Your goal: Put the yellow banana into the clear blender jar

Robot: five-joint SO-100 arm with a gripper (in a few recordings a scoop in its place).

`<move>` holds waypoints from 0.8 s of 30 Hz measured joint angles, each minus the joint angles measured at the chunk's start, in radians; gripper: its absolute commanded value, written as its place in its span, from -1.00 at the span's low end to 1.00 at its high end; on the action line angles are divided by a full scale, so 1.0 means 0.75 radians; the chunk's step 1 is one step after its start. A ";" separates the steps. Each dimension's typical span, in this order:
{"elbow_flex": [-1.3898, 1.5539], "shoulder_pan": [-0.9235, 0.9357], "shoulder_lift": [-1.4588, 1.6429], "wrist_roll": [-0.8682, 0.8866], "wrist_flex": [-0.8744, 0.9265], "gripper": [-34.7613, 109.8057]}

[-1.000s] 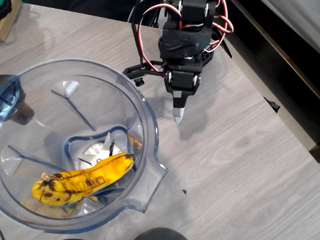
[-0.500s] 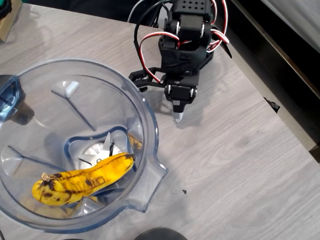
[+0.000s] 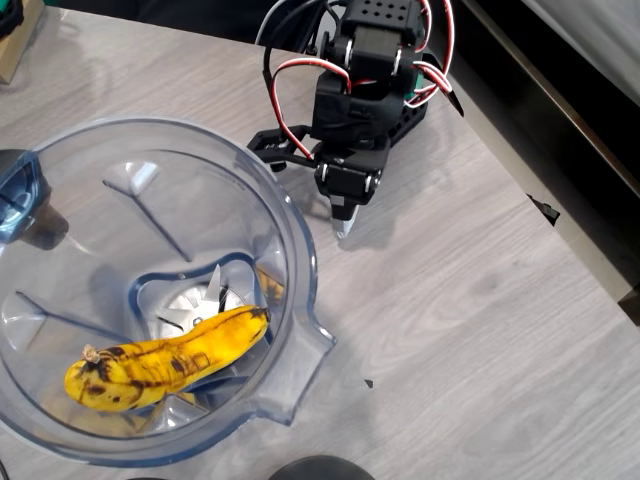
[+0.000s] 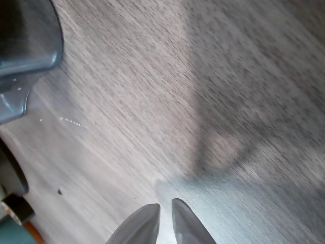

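The end effector (image 3: 342, 222) hangs empty with its fingers together, low over bare counter (image 3: 470, 300) just outside the blender jar (image 3: 300, 262) rim. The banana (image 3: 165, 364) lies inside that jar, on the blade at the bottom, its long axis running across the floor. Judging from this, the task looks done.

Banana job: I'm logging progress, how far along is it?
Done: the banana lies inside the jar, over the blade. In hand: nothing; the end effector is shut and empty above the table, beside the jar. Left: nothing visible.
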 measured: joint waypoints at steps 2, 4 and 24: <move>0.000 0.006 0.000 0.000 0.000 -0.52; 0.000 0.018 0.000 0.000 0.000 -0.52; 0.000 -0.027 0.000 -0.004 0.008 -0.52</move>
